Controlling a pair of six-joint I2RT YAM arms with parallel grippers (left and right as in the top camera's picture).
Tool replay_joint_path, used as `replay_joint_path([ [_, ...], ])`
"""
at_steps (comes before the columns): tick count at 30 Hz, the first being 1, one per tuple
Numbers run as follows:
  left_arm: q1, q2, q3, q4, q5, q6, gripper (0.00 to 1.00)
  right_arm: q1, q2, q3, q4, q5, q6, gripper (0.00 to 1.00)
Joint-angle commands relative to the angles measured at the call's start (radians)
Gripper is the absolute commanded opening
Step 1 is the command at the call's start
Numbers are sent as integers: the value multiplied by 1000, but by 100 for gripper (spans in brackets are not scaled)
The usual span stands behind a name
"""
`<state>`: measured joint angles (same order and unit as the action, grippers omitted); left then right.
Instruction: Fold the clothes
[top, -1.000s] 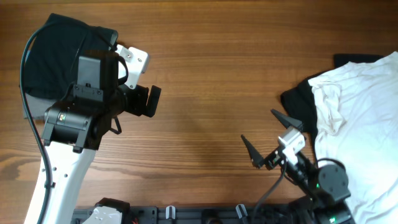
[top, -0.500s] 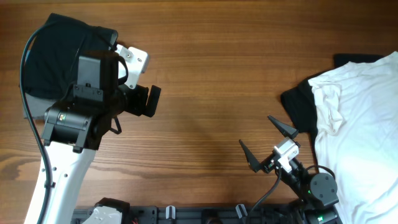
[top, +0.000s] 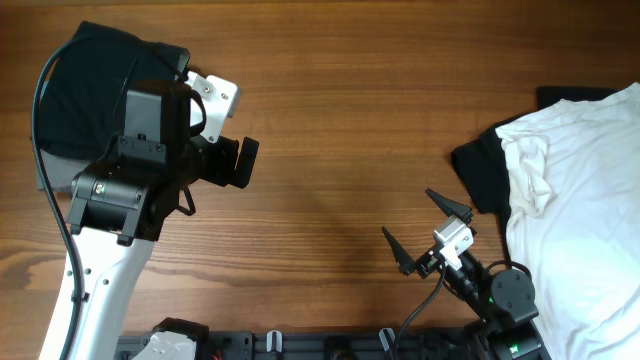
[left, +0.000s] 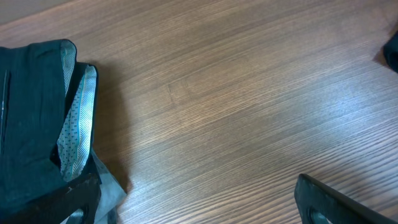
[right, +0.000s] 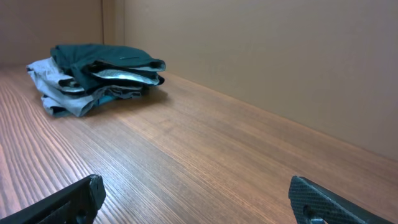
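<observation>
Overhead: shows the white shirt along the table's right edge, long axis running front to back, overlapping a dark garment on its left. Puts the folded pile at the far left corner. Finds the right fingers spread near the front edge, left of the shirt and apart from it.

Left wrist: frames the pile just beside the spread left fingers.

Right wrist: reveals the pile's stacked layers side-on, well beyond the parted fingers.
</observation>
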<state>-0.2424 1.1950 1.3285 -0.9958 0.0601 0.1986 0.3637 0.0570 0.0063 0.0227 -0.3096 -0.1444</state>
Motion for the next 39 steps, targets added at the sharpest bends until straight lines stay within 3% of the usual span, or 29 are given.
replay_joint_path([
  [1,-5,0,0,-1,-6,14,100,2,7,-1,3,-3,-13,100],
  [11,-6,-39,-2,-1,-11,29,100,2,7,-1,3,-3,-13,100],
  [14,-8,-101,-15,61,-3,32,100,2,7,-1,3,-3,-13,100],
  [18,-8,-241,-182,335,10,-21,100,2,7,-1,3,-3,-13,100],
  [24,-8,-541,-641,815,9,-77,100,2,7,-1,3,-3,-13,100],
  [33,-8,-1025,-1071,914,-58,-115,100,2,7,-1,3,-3,-13,100],
  [39,-8,-1189,-1241,1010,-59,-126,100,2,7,-1,3,-3,-13,100],
])
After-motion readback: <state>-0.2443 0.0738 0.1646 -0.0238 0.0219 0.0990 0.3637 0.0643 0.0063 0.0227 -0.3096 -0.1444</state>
